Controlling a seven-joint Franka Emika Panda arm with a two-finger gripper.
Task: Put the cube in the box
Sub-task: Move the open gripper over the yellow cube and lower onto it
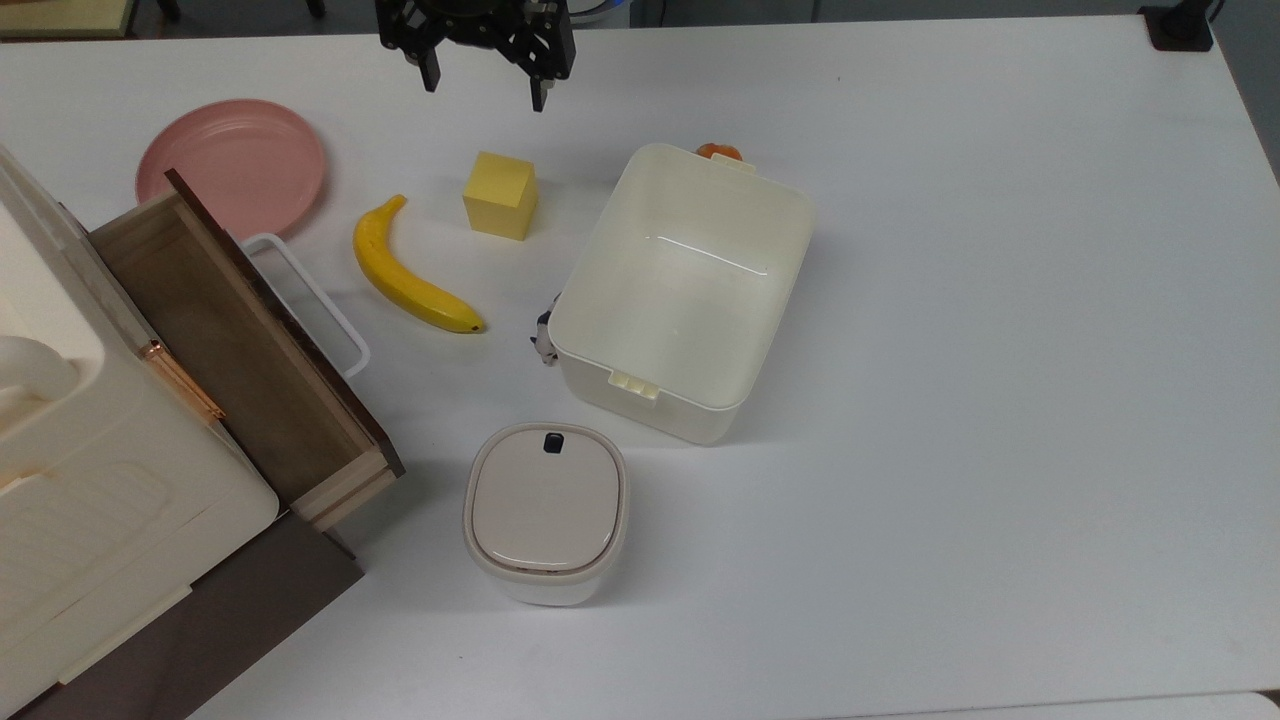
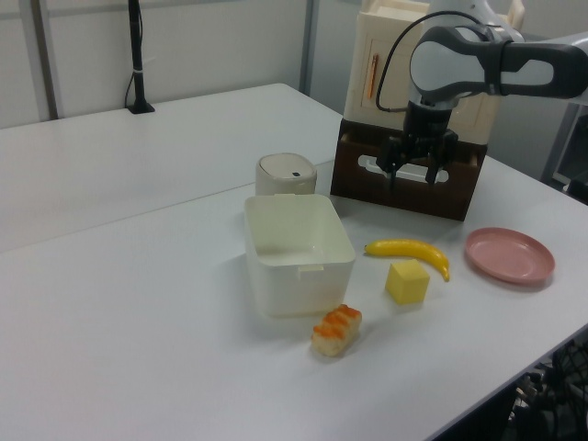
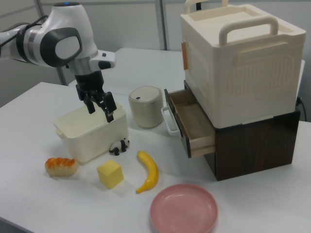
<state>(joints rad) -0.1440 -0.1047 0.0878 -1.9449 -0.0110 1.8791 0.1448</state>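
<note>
- Pale-yellow and matte, the cube [image 1: 500, 195] sits upright on the white table [image 1: 1000, 350], untouched, with nothing on it or against it.
- In the top view, the box [image 1: 683, 290] lies at about 4 o'clock from the cube, near but apart; its cream-white interior holds nothing, and latch tabs show on its two short rims.
- At about 7 o'clock from the cube in the top view, the banana [image 1: 410, 272] lies just beside it, not touching.
- At 12 o'clock from the cube in the top view hangs the gripper [image 1: 483, 88], above the table, its two fingers spread wide with nothing between them.
- A pink plate [image 1: 232, 165] rests at 9 o'clock from the cube in the top view, beyond the banana.
- A small black-and-white figure [image 3: 118, 145] stands against the box's wall, between box and banana.
- An orange-topped bread piece [image 2: 336, 330] lies just beside the box's other short end.
- A lidded container [image 1: 545, 510] with a dark button stands at 6 o'clock from the cube in the top view, past the box.
- A wooden drawer [image 1: 240, 345] stands pulled open at about 8 o'clock, under a cream case [image 3: 240, 63].
</note>
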